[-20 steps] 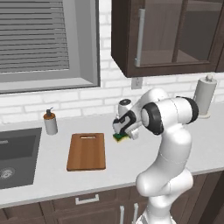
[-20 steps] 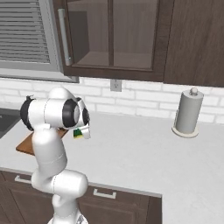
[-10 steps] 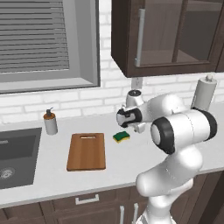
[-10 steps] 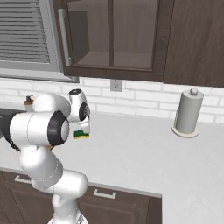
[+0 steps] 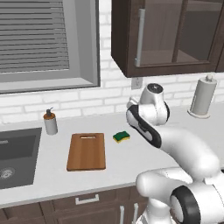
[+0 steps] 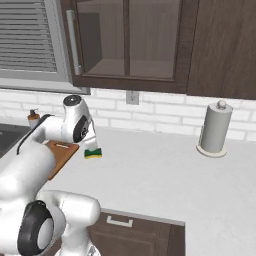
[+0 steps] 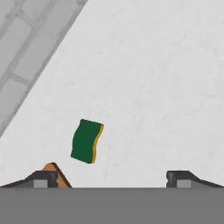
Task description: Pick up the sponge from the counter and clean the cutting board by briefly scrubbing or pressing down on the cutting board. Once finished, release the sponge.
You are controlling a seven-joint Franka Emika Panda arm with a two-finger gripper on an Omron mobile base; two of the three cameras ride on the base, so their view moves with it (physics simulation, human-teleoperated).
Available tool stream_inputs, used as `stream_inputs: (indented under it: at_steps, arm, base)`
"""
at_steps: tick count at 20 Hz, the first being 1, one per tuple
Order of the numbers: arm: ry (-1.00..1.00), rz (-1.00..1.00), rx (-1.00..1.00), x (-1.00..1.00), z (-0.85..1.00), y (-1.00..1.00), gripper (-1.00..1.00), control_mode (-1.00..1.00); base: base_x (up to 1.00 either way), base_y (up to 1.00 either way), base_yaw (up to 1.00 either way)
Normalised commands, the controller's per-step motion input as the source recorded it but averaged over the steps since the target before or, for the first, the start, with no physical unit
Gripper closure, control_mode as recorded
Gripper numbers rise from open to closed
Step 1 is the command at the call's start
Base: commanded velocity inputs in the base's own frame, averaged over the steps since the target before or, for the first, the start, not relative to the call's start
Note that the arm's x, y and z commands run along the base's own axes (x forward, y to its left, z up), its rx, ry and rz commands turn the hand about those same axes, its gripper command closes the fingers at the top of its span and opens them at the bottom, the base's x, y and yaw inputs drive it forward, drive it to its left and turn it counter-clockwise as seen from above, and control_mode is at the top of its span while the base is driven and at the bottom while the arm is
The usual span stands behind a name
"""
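The sponge (image 5: 121, 137), dark green on yellow, lies flat on the light counter (image 5: 114, 167) just right of the reddish-brown cutting board (image 5: 87, 151). From the other side, the sponge (image 6: 93, 153) sits just right of the board, near its far end, under my white arm. In the hand view my gripper (image 7: 111, 177) is open, its fingertips (image 7: 43, 176) wide apart with nothing between them. It looks down from above at the sponge (image 7: 87, 141), which lies left of centre. A corner of the board (image 7: 56, 174) shows by the left fingertip.
A soap dispenser (image 5: 50, 122) stands beside the dark sink (image 5: 14, 155) at the left. A paper towel roll (image 5: 203, 96) stands at the back right against the brick wall. Dark wall cabinets (image 5: 170, 35) hang above. Bare counter (image 6: 165, 170) stretches right of the sponge.
My arm has swung round and its elbow has come toward the cameras. The hand has drawn up and away from the sponge. Sponge and board lie where they were.
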Motion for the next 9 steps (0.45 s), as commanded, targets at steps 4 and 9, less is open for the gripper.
stream_inputs:
  at_steps: [4, 9]
  arm:
    - [-0.32, 0.26, 0.0, -0.99, 1.0, -0.05, -1.0, -1.0]
    - [-0.41, 0.25, 0.0, -0.76, 1.0, -0.04, -1.0, -1.0]
  base:
    - [0.0, 0.0, 0.0]
    - [0.0, 0.0, 0.0]
